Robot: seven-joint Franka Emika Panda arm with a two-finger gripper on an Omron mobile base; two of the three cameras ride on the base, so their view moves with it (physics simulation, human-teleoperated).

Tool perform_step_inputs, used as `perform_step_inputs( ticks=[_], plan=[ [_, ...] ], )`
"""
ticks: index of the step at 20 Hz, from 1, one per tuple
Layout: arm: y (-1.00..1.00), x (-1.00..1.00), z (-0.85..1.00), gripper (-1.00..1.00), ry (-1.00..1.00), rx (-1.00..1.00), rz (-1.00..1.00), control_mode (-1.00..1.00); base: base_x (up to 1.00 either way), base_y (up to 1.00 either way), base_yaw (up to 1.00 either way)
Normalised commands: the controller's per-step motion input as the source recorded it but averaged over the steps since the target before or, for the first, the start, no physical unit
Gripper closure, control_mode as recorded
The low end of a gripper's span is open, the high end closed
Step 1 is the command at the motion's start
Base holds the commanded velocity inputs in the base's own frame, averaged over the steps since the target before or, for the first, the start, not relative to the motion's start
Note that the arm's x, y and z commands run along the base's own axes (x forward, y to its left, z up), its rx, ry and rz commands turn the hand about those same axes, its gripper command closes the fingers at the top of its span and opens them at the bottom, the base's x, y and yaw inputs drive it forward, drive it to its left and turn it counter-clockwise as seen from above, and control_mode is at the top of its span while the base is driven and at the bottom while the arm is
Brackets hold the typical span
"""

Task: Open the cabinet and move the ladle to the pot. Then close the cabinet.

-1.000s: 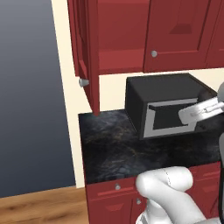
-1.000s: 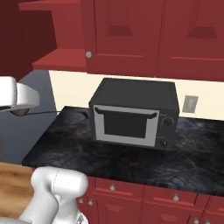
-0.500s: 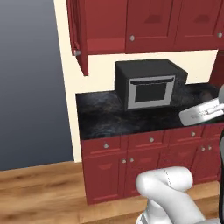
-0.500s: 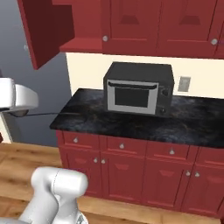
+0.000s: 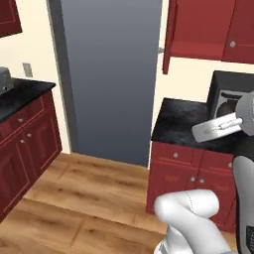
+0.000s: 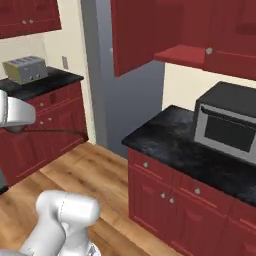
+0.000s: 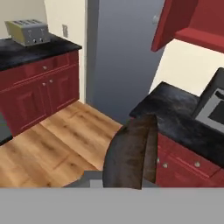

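The cabinet stands open high on the wall, its dark red door swung out toward the room. My gripper is shut on the ladle, whose dark brown bowl looms close in the hand view and hides the fingertips. In the right base view the ladle's thin dark handle sticks out to the right of the white hand, across the red lower cabinets. The hand hangs in front of the black counter, below the open cabinet. The pot is out of view.
A dark microwave sits on the black counter under the cabinet. A tall grey panel fills the wall between two counters. A toaster stands on the left counter above red lower cabinets. Wooden floor lies between.
The whole picture has shifted: the base has backed away and turned left, so the microwave and cabinet now sit at the right. The gripper stays shut on the ladle.
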Motion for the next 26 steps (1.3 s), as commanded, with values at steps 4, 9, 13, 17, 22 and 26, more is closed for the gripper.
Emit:
perform_step_inputs(
  ticks=[4,9,13,17,22,26],
  plan=[
    [0.00,0.00,0.00,1.00,0.00,0.00,0.00,1.00,0.00,0.00,0.88],
    [0.00,0.00,0.00,1.00,0.00,0.00,0.00,1.00,0.00,0.00,0.85],
    [0.00,0.00,0.00,1.00,0.00,0.00,0.00,1.00,0.00,0.00,0.83],
    [0.00,0.00,0.00,1.00,0.00,0.00,0.00,1.00,0.00,0.00,0.82],
    [0.00,0.00,0.00,1.00,0.00,0.00,0.00,1.00,0.00,0.00,0.81],
    [0.00,0.00,0.00,1.00,0.00,0.00,0.00,1.00,0.01,0.00,0.77]
  ],
)
